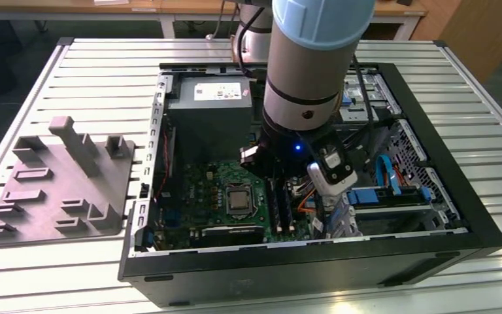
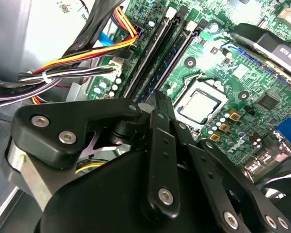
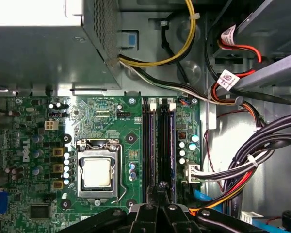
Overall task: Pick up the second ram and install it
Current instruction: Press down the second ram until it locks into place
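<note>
Pincer [image 3: 161, 194] sat closed over your slots [image 3: 158, 141]; second ram [image 3: 164, 141] looked seated, install near done.

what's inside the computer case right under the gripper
Under the gripper lies the green motherboard with its long black memory slots and the square processor socket. The slots' near ends are covered by the gripper.

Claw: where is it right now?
In the exterior view the claw hangs inside the open computer case, over the black memory slots, to the exterior view's right of the processor socket.
</note>
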Controlling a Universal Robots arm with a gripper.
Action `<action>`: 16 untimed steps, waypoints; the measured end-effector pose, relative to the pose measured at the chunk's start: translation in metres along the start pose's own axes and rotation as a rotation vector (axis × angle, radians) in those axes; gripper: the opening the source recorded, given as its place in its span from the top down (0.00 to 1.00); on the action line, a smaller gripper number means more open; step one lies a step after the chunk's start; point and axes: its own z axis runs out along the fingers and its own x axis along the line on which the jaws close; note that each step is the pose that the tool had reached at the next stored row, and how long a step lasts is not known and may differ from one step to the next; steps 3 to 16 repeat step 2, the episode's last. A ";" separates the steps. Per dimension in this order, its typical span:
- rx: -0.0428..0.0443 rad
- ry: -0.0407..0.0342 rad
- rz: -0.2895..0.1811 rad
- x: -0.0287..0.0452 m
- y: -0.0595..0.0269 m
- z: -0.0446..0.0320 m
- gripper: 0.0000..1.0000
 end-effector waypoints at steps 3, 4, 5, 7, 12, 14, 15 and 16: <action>0.0000 0.0000 0.000 0.0000 0.0000 0.0000 0.90; 0.0000 0.0000 0.000 0.0000 0.0000 0.0000 0.90; 0.0000 0.0000 0.000 0.0000 0.0000 0.0000 0.90; 0.0000 0.0000 0.000 0.0000 0.0000 0.0000 0.90; 0.0000 0.0000 0.000 0.0000 0.0000 0.0000 0.90; 0.0000 0.0000 0.000 0.0000 0.0000 0.0000 0.90; 0.0000 0.0000 0.000 0.0000 0.0000 0.0000 0.90; 0.0000 0.0000 0.000 0.0000 0.0000 0.0000 0.90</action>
